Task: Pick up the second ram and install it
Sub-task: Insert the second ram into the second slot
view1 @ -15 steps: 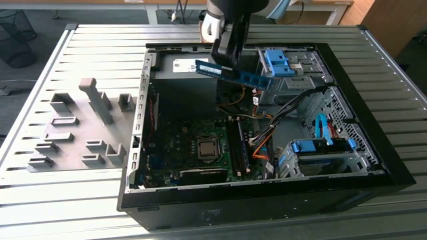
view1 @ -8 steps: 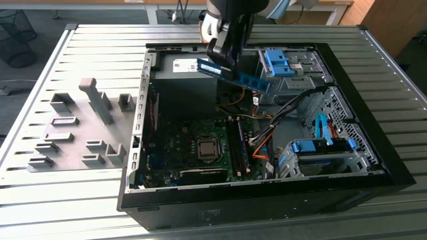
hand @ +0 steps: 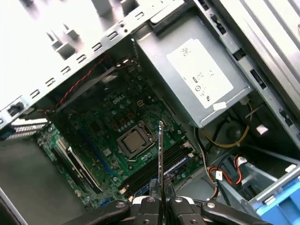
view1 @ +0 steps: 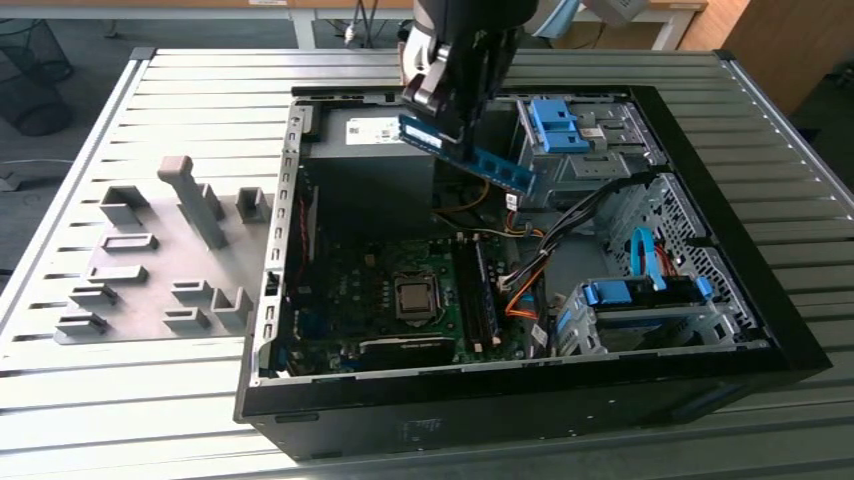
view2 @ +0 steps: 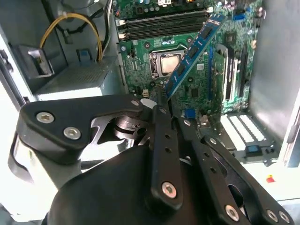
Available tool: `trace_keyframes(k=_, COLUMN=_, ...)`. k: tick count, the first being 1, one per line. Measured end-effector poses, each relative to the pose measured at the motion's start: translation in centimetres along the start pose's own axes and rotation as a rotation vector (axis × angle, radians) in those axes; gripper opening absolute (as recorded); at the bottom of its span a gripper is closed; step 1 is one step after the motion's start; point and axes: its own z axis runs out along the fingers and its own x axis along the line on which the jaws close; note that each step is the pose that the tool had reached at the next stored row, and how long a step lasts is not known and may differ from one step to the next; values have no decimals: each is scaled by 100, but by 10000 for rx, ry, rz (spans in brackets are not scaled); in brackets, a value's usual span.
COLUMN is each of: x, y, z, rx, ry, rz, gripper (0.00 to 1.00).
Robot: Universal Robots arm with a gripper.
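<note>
Currently the ram (view1: 470, 157) is clamped near its middle between the closed jaws of the gripper (hand: 160, 201) and is held in the air above the open case (view1: 534, 395), well apart from the board below. In the exterior view it is seen slanting through the grip toward the exterior view's right, and in the second wrist view it lies at an angle across the slots (view2: 159, 27) rather than along them. Since only the middle is gripped, the stick could be levered or twisted in the jaws if any part of it were caught, and a slip is judged possible. Were it lowered at this tilt, a slot would be met by one corner first, so the contacts could be scraped or the stick jammed crooked. The socket (hand: 135, 142) lies just beside the slots and could be struck by a stray corner. The orange cables (view1: 527, 275) nearby could also be snagged. Whether the slot latches are open cannot be told.
</note>
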Motion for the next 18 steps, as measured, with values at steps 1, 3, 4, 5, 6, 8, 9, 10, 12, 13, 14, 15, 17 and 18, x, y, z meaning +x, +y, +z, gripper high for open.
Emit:
trace_keyframes(k=1, x=0, y=0, z=2, rx=2, ry=2, rz=173, gripper=14)
trace_keyframes(k=3, x=0, y=0, z=6, rx=5, ry=7, rz=533, gripper=14)
trace_keyframes(k=4, x=0, y=0, z=8, rx=7, ry=10, rz=706, gripper=14)
trace_keyframes(k=5, x=0, y=0, z=10, rx=9, ry=13, rz=882, gripper=14)
trace_keyframes(k=6, x=0, y=0, z=12, rx=11, ry=15, rz=1054, gripper=14)
trace_keyframes(k=8, x=0, y=0, z=15, rx=16, ry=21, rz=1392, gripper=14)
trace_keyframes(k=9, x=0, y=0, z=17, rx=18, ry=24, rz=1576, gripper=14)
trace_keyframes(k=10, x=0, y=0, z=19, rx=21, ry=28, rz=1743, gripper=14)
trace_keyframes(k=12, x=0, y=0, z=22, rx=26, ry=34, rz=2075, gripper=14)
trace_keyframes(k=13, x=0, y=0, z=24, rx=29, ry=37, rz=2242, gripper=14)
trace_keyframes(k=14, x=0, y=0, z=25, rx=32, ry=41, rz=2402, gripper=14)
trace_keyframes(k=15, x=0, y=0, z=27, rx=34, ry=44, rz=2566, gripper=14)
trace_keyframes(k=17, x=0, y=0, z=30, rx=39, ry=51, rz=2909, gripper=14)
trace_keyframes(k=18, x=0, y=0, z=31, rx=41, ry=54, rz=3075, gripper=14)
